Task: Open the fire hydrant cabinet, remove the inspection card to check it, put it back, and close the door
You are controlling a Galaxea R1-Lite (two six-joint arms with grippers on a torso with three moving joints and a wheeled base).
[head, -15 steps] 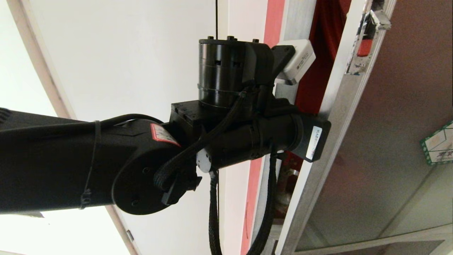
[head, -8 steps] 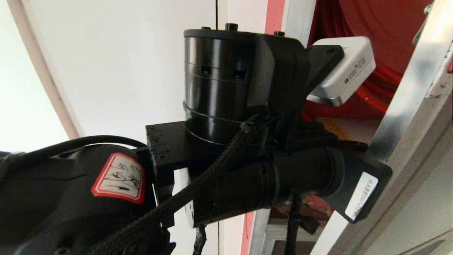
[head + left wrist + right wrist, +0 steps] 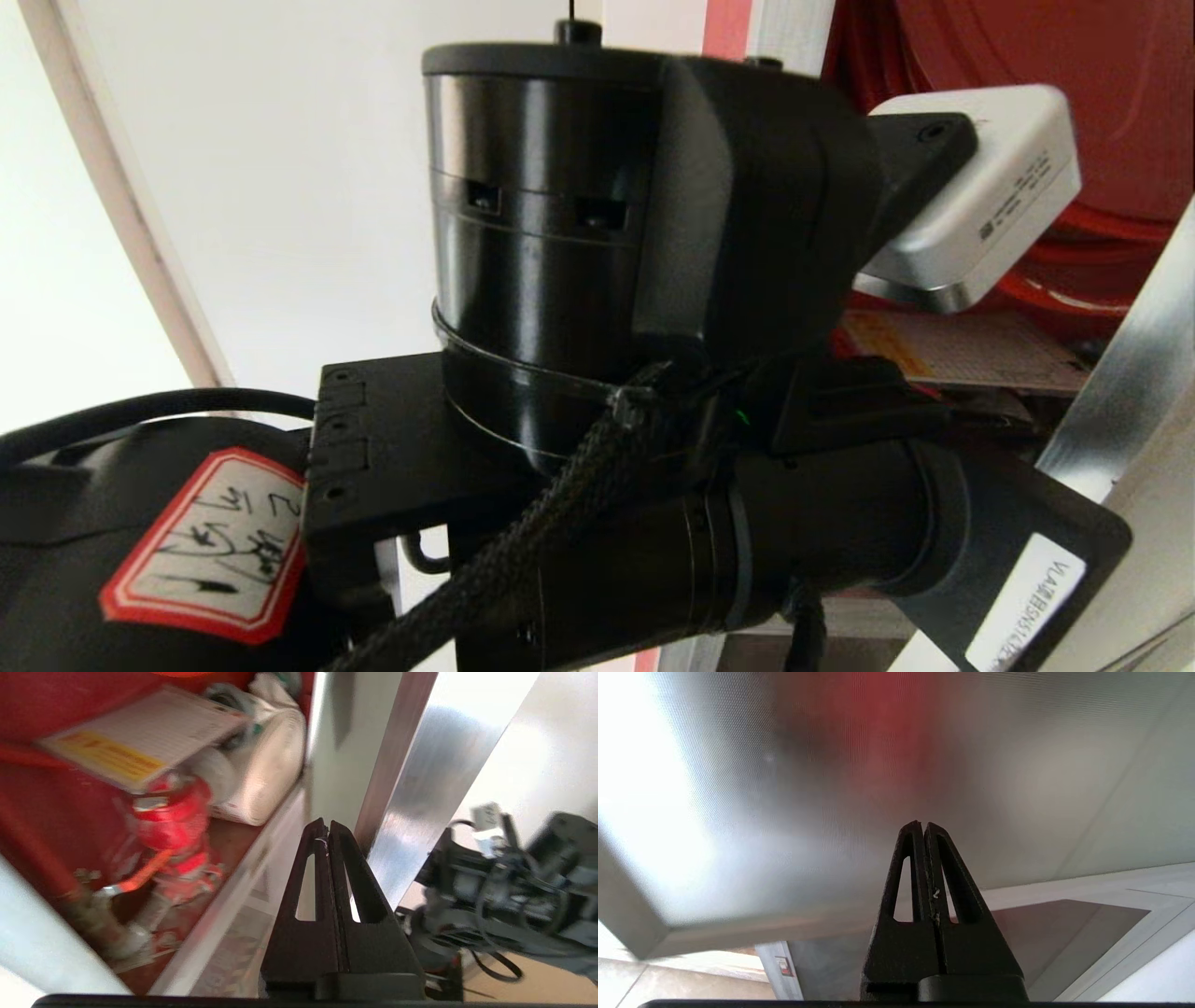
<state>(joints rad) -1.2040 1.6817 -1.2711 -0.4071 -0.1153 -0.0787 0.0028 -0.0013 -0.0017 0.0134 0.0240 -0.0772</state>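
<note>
Head view: the black left arm [image 3: 597, 373] fills the frame before the open red-lined silver cabinet [image 3: 980, 47]; the white grid inspection card [image 3: 971, 350] lies inside.
Left wrist view: left gripper [image 3: 325, 830] closed, empty, beside the silver door frame [image 3: 434, 779]; card [image 3: 140, 737] above a red valve [image 3: 173, 821].
Right wrist view: right gripper [image 3: 922, 828] closed, empty, facing tinted glass [image 3: 896, 756].

the left arm [image 3: 579, 373] has swung closer to the head camera, now filling most of the view, as the door [image 3: 1134, 392] has opened wider, exposing the cabinet's red interior [image 3: 1027, 47] and the inspection card [image 3: 971, 350].
</note>
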